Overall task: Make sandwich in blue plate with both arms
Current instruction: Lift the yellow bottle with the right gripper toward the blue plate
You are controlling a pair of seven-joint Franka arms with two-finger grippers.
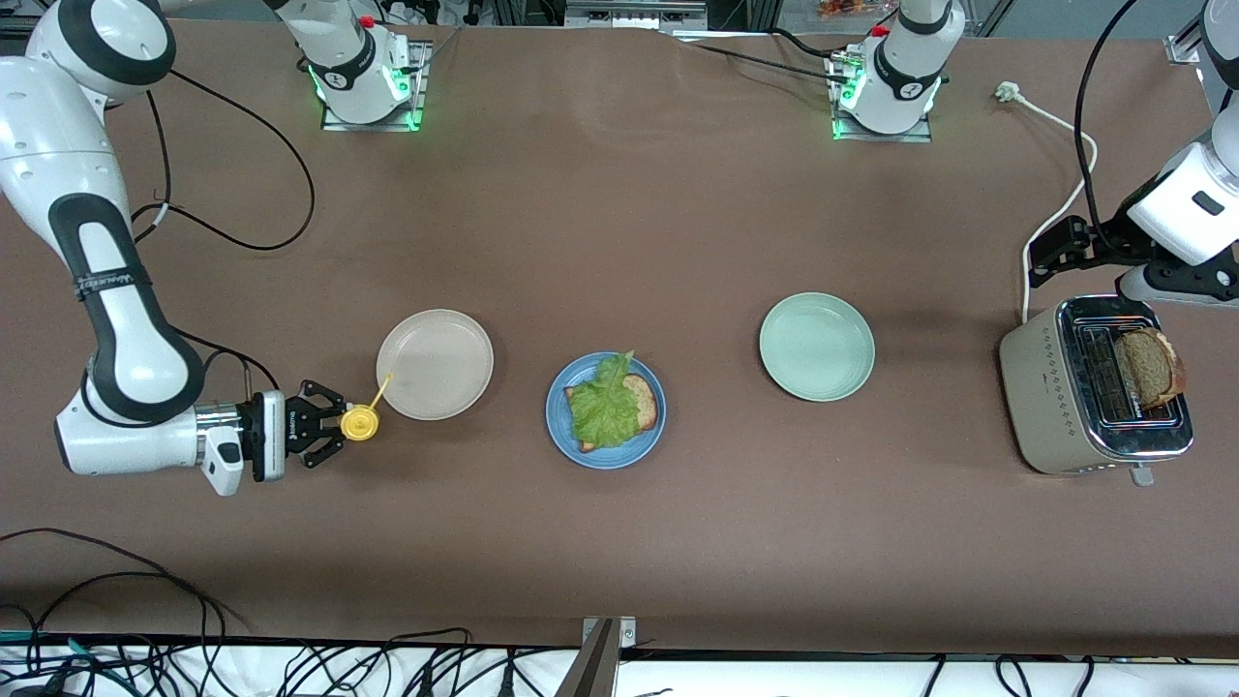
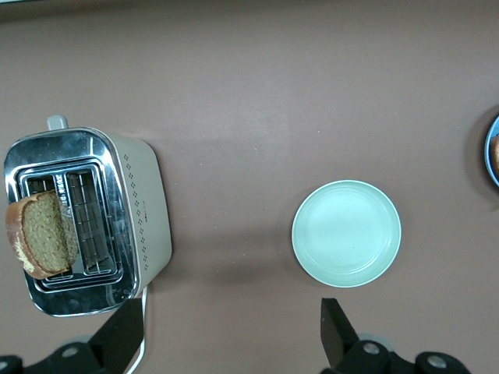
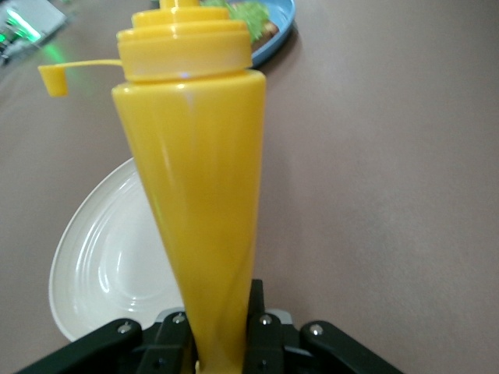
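My right tool [image 1: 334, 426] grips a yellow squeeze bottle [image 1: 360, 423] beside the beige plate [image 1: 435, 364]. My left tool [image 2: 231, 331] hangs wide open, empty, over the toaster [image 1: 1094, 387]. On the blue plate [image 1: 606, 410], mid-counter, lettuce [image 1: 605, 404] covers one bread slice [image 1: 643, 401].

A brown counter [image 1: 619, 223] with a matte surface fills almost all of the front view. Black cables [image 1: 242, 668] lie in loops along its edge nearest to the front camera, above a white strip. A white power cord with a plug [image 1: 1009, 92] lies on the counter toward the left arm's end. Green lights [image 1: 319, 92] glow on the metal mounting plates at the top edge.
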